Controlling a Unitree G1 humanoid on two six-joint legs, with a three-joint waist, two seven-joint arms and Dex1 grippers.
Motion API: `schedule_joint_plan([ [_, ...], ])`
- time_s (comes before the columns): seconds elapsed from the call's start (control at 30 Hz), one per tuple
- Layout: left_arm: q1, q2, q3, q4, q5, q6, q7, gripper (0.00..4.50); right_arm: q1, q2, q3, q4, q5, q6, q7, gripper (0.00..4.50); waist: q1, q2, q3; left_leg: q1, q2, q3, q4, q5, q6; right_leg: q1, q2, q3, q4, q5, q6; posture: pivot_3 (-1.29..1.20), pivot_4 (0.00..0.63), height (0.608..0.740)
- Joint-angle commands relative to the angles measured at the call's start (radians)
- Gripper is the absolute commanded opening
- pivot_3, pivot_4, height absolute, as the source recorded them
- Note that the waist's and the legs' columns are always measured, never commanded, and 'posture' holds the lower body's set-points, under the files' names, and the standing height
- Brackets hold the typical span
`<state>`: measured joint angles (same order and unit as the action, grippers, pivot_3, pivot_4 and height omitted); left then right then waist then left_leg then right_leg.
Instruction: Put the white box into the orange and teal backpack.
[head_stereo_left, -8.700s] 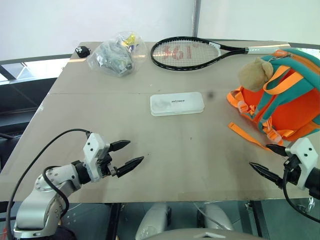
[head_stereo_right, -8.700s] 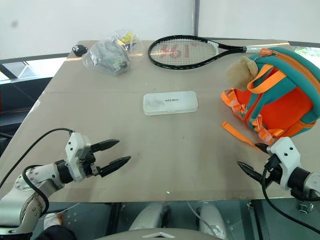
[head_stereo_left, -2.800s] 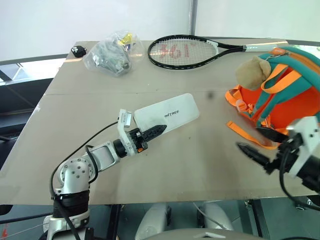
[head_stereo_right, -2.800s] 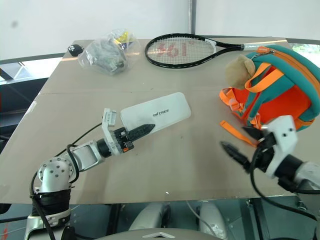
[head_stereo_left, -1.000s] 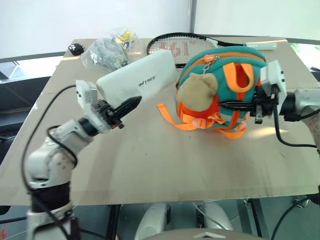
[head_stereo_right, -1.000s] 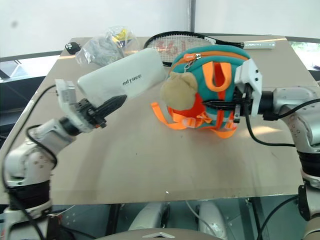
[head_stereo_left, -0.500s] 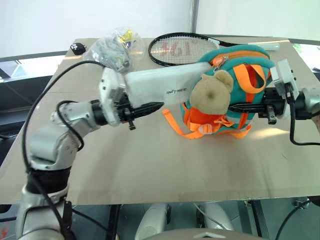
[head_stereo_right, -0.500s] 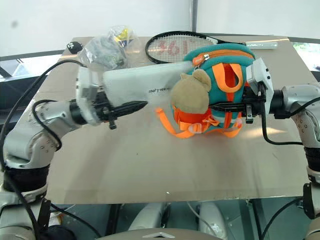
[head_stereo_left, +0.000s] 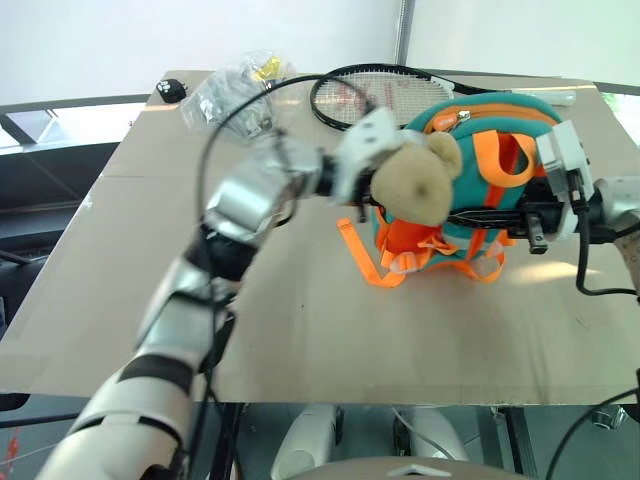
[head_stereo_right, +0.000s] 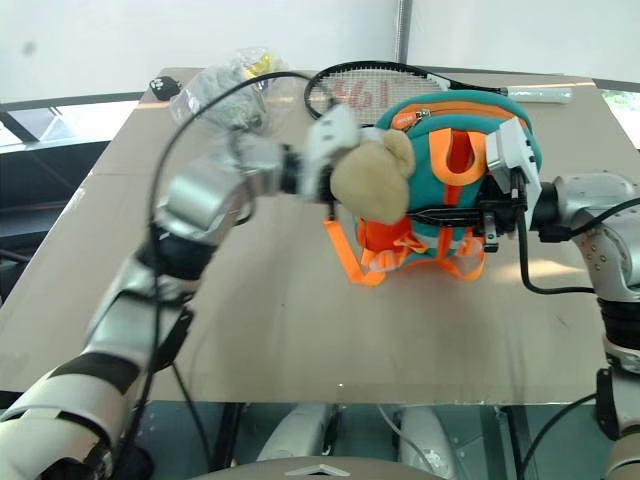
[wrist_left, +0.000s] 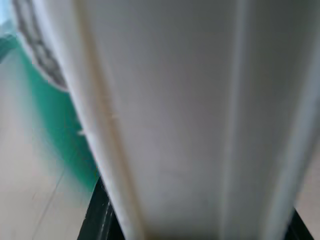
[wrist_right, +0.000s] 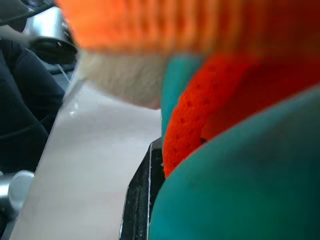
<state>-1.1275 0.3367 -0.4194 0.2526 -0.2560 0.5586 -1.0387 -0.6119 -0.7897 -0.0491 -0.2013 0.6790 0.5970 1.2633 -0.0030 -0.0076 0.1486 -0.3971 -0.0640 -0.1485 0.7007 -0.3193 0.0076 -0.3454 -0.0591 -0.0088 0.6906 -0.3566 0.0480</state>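
We bring the flat white rectangular box (wrist_left: 190, 115) against the soft teal-and-orange backpack (head_stereo_left: 520, 130).
Our left gripper (wrist_left: 195, 227) clamps the box; our right gripper (head_stereo_left: 490, 215) pinches the backpack's fabric.

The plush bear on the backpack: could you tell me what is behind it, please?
Behind the plush bear stands the orange and teal backpack. The left pincer's end and the white box it carries pass behind the bear, so whether the box has entered the backpack is hidden.
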Motion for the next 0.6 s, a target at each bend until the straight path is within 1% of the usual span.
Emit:
schedule_joint_plan([
  [0.03,-0.047,-0.125,-0.090,0.150,0.101,-0.140,0.002,1.20,0.008,0.000,-0.037,-0.070,0.034,-0.002,-0.026,0.06,-0.001,0.000,0.000,0.000,0.000,0.001,0.001,0.000,0.000,0.000,-0.001,0.000,0.002,0.000,0.000,0.00,0.150,0.740],
  [0.07,-0.052,-0.160,-0.110,0.203,0.134,-0.180,0.001,1.20,0.019,0.000,-0.049,-0.080,0.043,0.008,-0.038,0.06,-0.003,0.000,0.000,0.000,-0.001,0.001,0.001,0.000,0.000,0.000,-0.002,0.000,0.002,0.000,0.000,0.00,0.150,0.740],
  [0.1,-0.057,-0.194,-0.106,0.254,0.148,-0.186,0.015,1.69,0.029,0.000,-0.059,-0.087,0.046,0.013,-0.050,0.02,-0.004,0.000,0.000,0.000,-0.001,0.003,0.001,0.000,0.001,0.000,-0.004,0.000,0.002,0.000,0.000,0.00,0.150,0.740],
  [0.13,-0.056,-0.201,-0.121,0.292,0.185,-0.217,0.012,2.22,0.043,-0.002,-0.069,-0.094,0.048,0.015,-0.064,0.00,-0.003,0.000,0.000,0.000,-0.001,0.003,0.001,0.000,0.001,0.000,-0.004,0.000,0.003,0.000,0.000,0.00,0.150,0.740],
  [0.17,-0.052,-0.205,-0.120,0.315,0.207,-0.242,0.013,2.53,0.053,-0.002,-0.076,-0.100,0.048,0.018,-0.076,0.00,-0.002,0.000,0.000,0.001,0.000,0.002,0.001,0.000,0.001,0.001,-0.005,-0.001,0.004,0.000,0.000,0.00,0.150,0.740],
  [0.2,-0.046,-0.204,-0.094,0.316,0.209,-0.253,0.020,2.99,0.065,-0.003,-0.083,-0.105,0.045,0.019,-0.090,0.00,-0.001,0.000,0.000,0.002,0.000,0.001,0.001,0.000,0.001,0.001,-0.005,-0.002,0.003,0.000,0.000,0.00,0.150,0.740],
  [0.23,-0.042,-0.194,-0.060,0.296,0.196,-0.249,0.021,3.34,0.075,-0.003,-0.090,-0.107,0.042,0.021,-0.106,0.00,-0.001,0.000,0.000,0.002,0.000,0.000,0.001,0.000,0.001,0.001,-0.006,-0.002,0.004,0.000,0.000,0.00,0.150,0.740],
  [0.3,-0.037,-0.146,0.042,0.196,0.104,-0.148,-0.025,4.05,0.087,-0.007,-0.097,-0.098,0.024,0.023,-0.139,0.00,-0.005,0.000,0.000,0.003,0.000,-0.004,0.001,0.000,0.001,0.001,-0.006,-0.001,0.004,0.000,0.000,0.00,0.150,0.740],
  [0.33,-0.031,-0.107,0.095,0.126,0.040,-0.077,-0.069,4.35,0.092,-0.009,-0.098,-0.089,0.013,0.017,-0.151,0.00,-0.007,0.000,0.000,0.003,0.000,-0.005,0.001,0.000,0.001,0.001,-0.006,-0.001,0.004,0.000,0.000,0.00,0.150,0.740],
  [0.4,-0.016,-0.022,0.190,0.003,-0.086,0.099,-0.137,4.35,0.090,-0.010,-0.101,-0.065,0.005,0.015,-0.173,0.00,-0.020,0.000,0.000,0.002,0.000,-0.005,0.001,0.000,0.001,0.000,-0.006,0.000,0.004,0.000,0.000,0.00,0.150,0.740],
  [0.43,-0.005,0.019,0.231,-0.040,-0.131,0.152,-0.157,4.35,0.085,-0.008,-0.098,-0.050,-0.003,0.015,-0.185,0.00,-0.028,0.000,0.000,0.002,0.001,-0.004,0.000,0.000,0.001,-0.001,-0.005,0.001,0.004,0.000,0.000,0.00,0.150,0.740],
  [0.5,0.024,0.086,0.295,-0.106,-0.202,0.220,-0.179,4.35,0.075,-0.011,-0.079,-0.026,-0.034,0.011,-0.206,0.00,-0.041,0.000,0.000,0.002,0.002,-0.004,0.000,0.000,0.001,-0.001,-0.004,0.001,0.004,0.000,0.000,0.00,0.150,0.740],
  [0.6,0.072,0.171,0.384,-0.171,-0.308,0.342,-0.199,4.35,0.067,-0.017,-0.033,0.005,-0.098,-0.007,-0.219,0.00,-0.040,0.000,0.000,0.002,0.003,-0.002,0.000,0.000,0.001,-0.001,-0.004,0.001,0.004,0.000,0.000,0.00,0.150,0.740],
])
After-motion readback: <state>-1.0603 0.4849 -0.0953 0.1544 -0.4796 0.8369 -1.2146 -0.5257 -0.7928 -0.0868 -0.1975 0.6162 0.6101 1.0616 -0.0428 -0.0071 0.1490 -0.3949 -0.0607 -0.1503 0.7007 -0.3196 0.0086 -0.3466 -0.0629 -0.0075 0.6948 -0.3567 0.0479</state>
